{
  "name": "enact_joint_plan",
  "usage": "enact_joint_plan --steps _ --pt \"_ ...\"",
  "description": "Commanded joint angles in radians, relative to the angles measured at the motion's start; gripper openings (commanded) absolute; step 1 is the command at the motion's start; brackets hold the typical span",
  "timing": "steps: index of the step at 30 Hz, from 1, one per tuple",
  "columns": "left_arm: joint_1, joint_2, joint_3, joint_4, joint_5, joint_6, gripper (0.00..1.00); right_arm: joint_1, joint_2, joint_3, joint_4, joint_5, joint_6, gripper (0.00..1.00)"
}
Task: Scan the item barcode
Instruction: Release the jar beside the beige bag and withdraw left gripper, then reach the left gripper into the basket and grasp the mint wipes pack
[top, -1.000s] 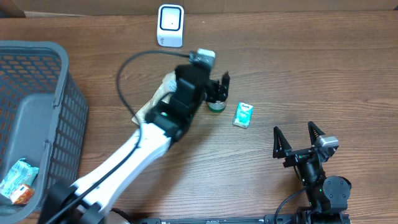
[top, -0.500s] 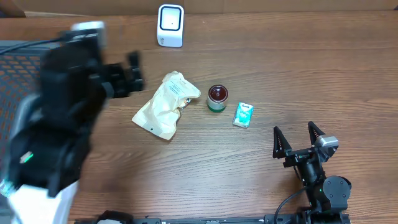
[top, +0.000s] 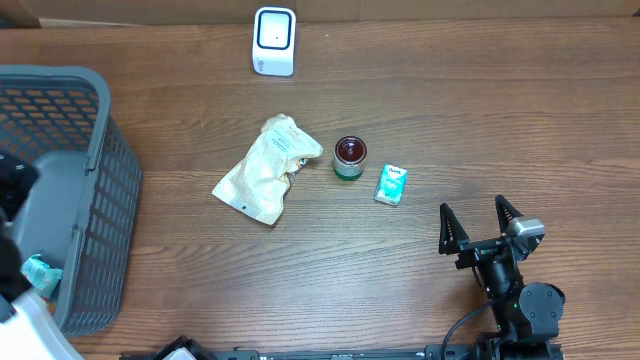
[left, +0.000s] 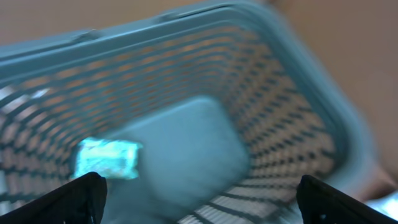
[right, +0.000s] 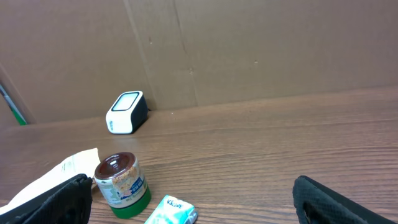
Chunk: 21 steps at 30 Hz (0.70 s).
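From overhead, the white barcode scanner stands at the far edge of the wooden table. Mid-table lie a cream pouch, a green-based jar just beside it, and a small teal packet near the jar. The right gripper sits by the front edge, fingers spread and empty. A grey mesh basket stands at left.

In the blurred left wrist view, the left gripper hangs over the basket, fingers wide apart and holding nothing. A teal wrapped item lies on the basket floor.

In the right wrist view, the jar stands upright between pouch and packet, with the scanner beyond it.
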Motion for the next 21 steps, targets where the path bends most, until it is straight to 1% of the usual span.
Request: enact_joint_plan --steps 1,3,5,8,14,18,21 --pt "0.092 0.106 -0.015 -0.027 0.000 -0.026 0.97 -0.003 -0.006 -0.010 0.005 -0.005 -0.001 1.00" --pt "0.127 0.168 -0.015 -0.055 0.000 -0.035 0.96 -0.003 -0.006 -0.010 0.005 -0.005 -0.001 1.00" --pt "0.153 0.237 -0.015 -0.094 -0.009 -0.053 0.91 -0.003 -0.006 -0.010 0.006 -0.004 -0.001 1.00" --pt "0.172 0.334 -0.015 -0.127 -0.057 -0.087 0.89 -0.003 -0.006 -0.010 0.005 -0.005 -0.001 1.00" --pt "0.169 0.474 -0.021 -0.100 -0.147 -0.159 0.88 -0.003 -0.006 -0.010 0.005 -0.005 -0.001 1.00" --pt "0.167 0.541 -0.028 -0.100 -0.180 -0.168 0.87 -0.003 -0.006 -0.010 0.005 -0.005 -0.001 1.00" --pt "0.161 0.556 -0.078 -0.074 -0.228 -0.174 0.87 -0.003 -0.006 -0.010 0.005 -0.005 -0.001 1.00"
